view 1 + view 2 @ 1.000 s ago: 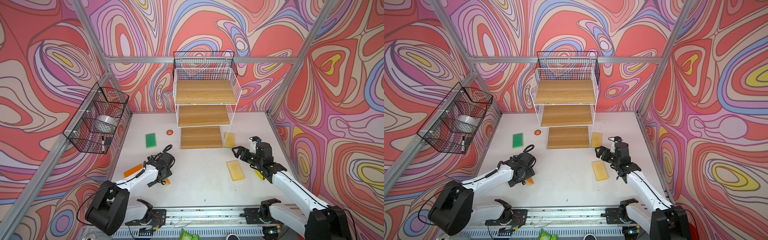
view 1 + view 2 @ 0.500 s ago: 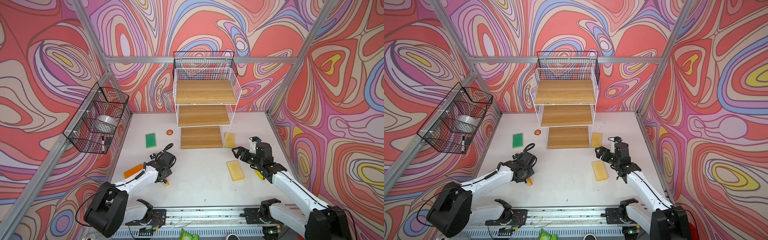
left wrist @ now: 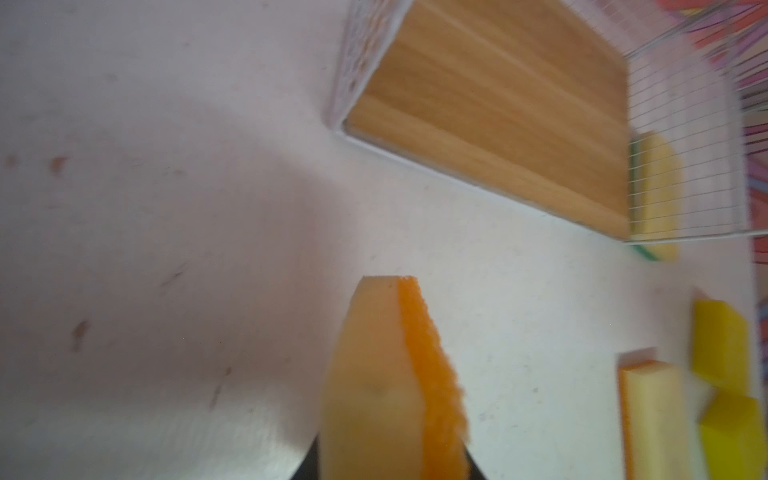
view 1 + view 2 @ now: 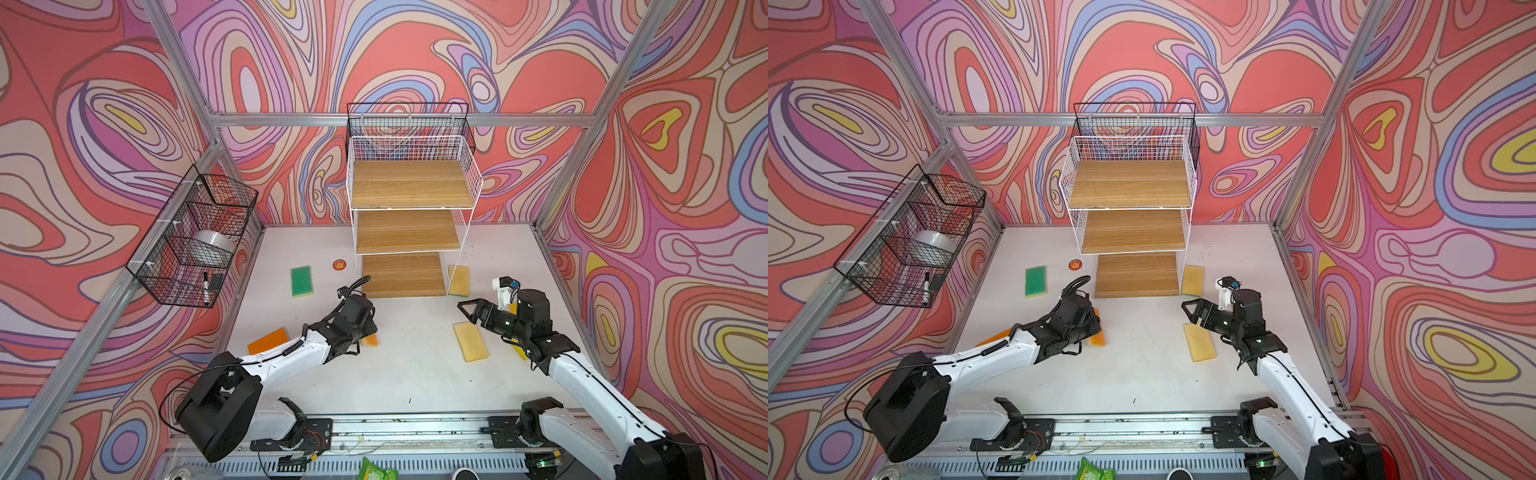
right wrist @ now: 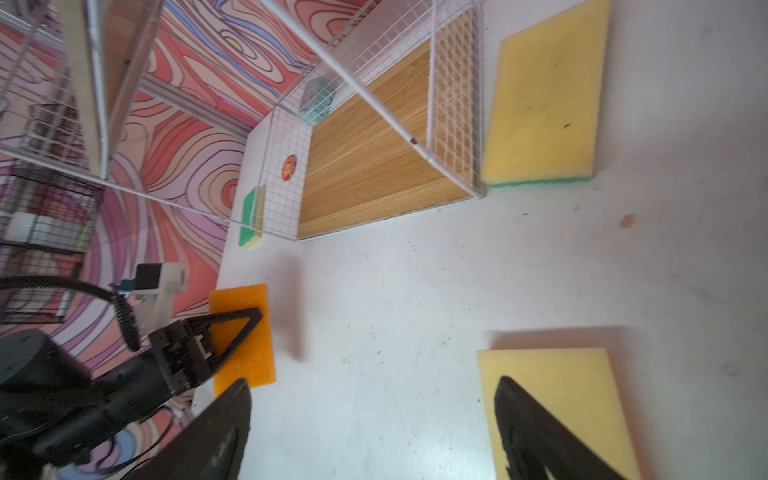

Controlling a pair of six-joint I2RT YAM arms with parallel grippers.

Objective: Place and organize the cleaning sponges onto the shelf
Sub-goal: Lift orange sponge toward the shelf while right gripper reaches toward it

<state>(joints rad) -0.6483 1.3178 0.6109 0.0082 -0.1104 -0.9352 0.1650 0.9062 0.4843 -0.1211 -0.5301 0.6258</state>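
The left gripper (image 4: 364, 331) is closed down on an orange sponge (image 3: 395, 386), pinching it on edge across its thickness, with the pale backing on one side and the orange scrub face on the other. Whether the sponge touches the table (image 4: 415, 374) cannot be told. Behind this gripper, beside its arm, a second orange sponge (image 4: 268, 340) lies flat. The right gripper (image 5: 374, 382) is spread wide and holds nothing. One of its fingers hangs over a pale sponge (image 4: 470, 341) that lies flat just beside it. Two bright yellow sponges (image 3: 721, 345) lie by the right arm. Beyond the left gripper lies a green sponge (image 4: 301, 281). Beyond both grippers is the shelf (image 4: 409, 241), with a green-backed sponge (image 4: 459, 280) just outside its wire side nearest the right gripper.
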